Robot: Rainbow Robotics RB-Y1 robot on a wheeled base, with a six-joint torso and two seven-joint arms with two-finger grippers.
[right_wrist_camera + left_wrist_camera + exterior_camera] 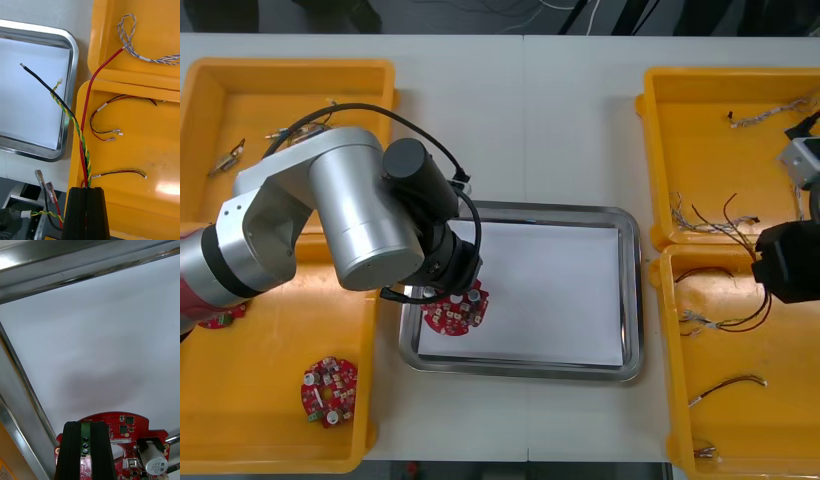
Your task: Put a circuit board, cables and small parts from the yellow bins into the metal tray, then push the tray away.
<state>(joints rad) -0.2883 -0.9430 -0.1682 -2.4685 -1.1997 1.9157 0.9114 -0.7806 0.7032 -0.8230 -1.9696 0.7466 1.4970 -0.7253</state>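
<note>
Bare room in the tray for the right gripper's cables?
White-lined metal tray: bare across middle and right side. Crowded: near-left corner, where left gripper holds round red circuit board. Right gripper holds coloured cables over a yellow bin.

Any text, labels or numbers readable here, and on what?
Some text reads in part.
Circuit board, in the left gripper over the metal tray: white label starting about "25DRV0400", and tiny print, "MOTOR".
Grey can on that board: dark marks, blurred.
Cables in the right gripper above a yellow bin: none.
</note>
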